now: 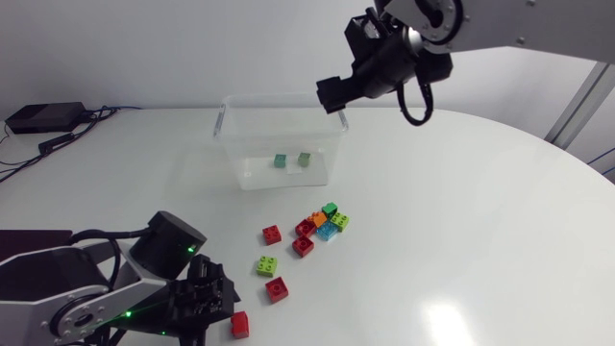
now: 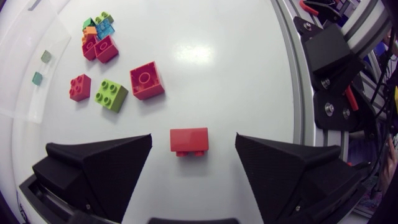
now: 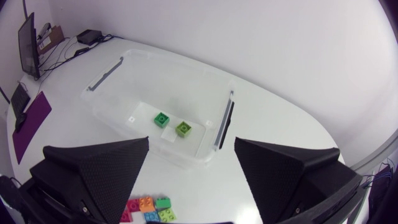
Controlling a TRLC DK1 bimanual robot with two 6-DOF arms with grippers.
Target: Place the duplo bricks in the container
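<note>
A clear plastic container (image 1: pixel 231 125) stands at the back of the white table with two green bricks (image 1: pixel 281 161) (image 1: pixel 305 159) on its floor. My right gripper (image 1: pixel 333 94) hangs open above its right rim; in the right wrist view the open gripper (image 3: pixel 192 142) holds nothing, and the container (image 3: pixel 112 68) with both green bricks (image 3: pixel 161 118) lies below. My left gripper (image 1: pixel 219 300) is low at the front left, open. A red brick (image 2: pixel 189 141) lies on the table between its fingers (image 2: pixel 99 168), touching neither. The same red brick (image 1: pixel 239 324) shows in the head view.
Loose bricks lie in front of the container: a red one (image 1: pixel 272 234), another red (image 1: pixel 303 246), a lime one (image 1: pixel 267 265), a red one (image 1: pixel 277 289) and a mixed cluster (image 1: pixel 325 221). The table's right half is bare white.
</note>
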